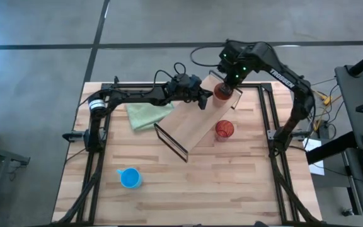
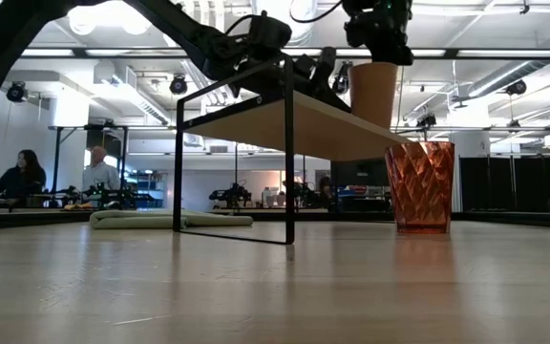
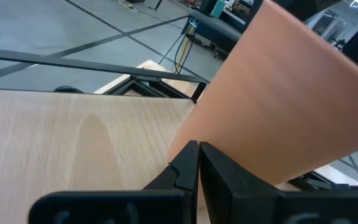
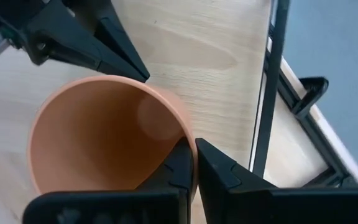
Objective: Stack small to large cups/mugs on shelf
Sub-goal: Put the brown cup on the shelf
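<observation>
The orange-brown cup (image 1: 222, 92) stands upright at the far end of the light-wood shelf (image 1: 191, 124). My right gripper (image 4: 192, 163) comes down on it from above and is shut on its rim. My left gripper (image 3: 197, 157), fingers shut, reaches over the shelf board (image 3: 73, 137) from the table's left, its tips at the cup's lower wall (image 3: 253, 112). The translucent red tumbler (image 1: 225, 129) stands on the table beside the shelf's right edge. The bright blue cup (image 1: 130, 178) sits on the table near its near-left corner. My right gripper pinches the orange cup's rim (image 4: 188, 138), one finger inside the cup and one outside, from above and pointing down. The cup is upright with its base at the shelf top (image 2: 375, 122); resting or just clear, I cannot tell. My left gripper has its shut fingertips (image 3: 191, 149) at the cup's lower wall, coming level from the table's left; I cannot tell whether they touch it.
A pale green cloth (image 1: 147, 115) lies on the table at the shelf's left. The shelf stands slantwise on thin black wire legs (image 2: 288, 153). Black frame rails (image 1: 265, 120) run along both table sides. People sit in the room beyond (image 2: 22, 174).
</observation>
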You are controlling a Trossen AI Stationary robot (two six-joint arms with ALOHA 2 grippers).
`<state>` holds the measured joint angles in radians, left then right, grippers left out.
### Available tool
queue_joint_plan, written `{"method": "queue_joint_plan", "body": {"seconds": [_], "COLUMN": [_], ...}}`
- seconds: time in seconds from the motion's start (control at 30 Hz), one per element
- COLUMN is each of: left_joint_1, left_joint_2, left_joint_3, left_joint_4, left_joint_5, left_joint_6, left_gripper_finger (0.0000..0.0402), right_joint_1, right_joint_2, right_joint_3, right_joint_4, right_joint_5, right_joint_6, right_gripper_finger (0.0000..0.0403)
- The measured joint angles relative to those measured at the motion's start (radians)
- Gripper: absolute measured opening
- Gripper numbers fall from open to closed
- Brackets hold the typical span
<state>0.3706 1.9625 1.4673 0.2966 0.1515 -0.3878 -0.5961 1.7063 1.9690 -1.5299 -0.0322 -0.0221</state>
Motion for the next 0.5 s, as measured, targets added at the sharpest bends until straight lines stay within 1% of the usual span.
{"method": "queue_joint_plan", "body": {"seconds": [0.1, 0.2, 0.5], "left_joint_1": [0.0, 0.0, 0.002], "left_joint_2": [0.0, 0.0, 0.0], "left_joint_3": [0.0, 0.002, 0.009], "left_joint_4": [0.002, 0.006, 0.005], "left_joint_5": [0.001, 0.0, 0.004], "left_joint_6": [0.0, 0.0, 0.001], "left_gripper_finger": [0.0, 0.0, 0.0], "right_joint_1": [0.0, 0.001, -0.006], "right_joint_2": [0.004, 0.006, 0.006], "right_joint_3": [0.0, 0.0, 0.0], "right_joint_4": [0.0, -0.002, -0.004], "right_joint_5": [0.003, 0.045, 0.068], "right_joint_6": [-0.039, -0.009, -0.029], "right_gripper_finger": [0.0009, 0.0009, 0.0009]}}
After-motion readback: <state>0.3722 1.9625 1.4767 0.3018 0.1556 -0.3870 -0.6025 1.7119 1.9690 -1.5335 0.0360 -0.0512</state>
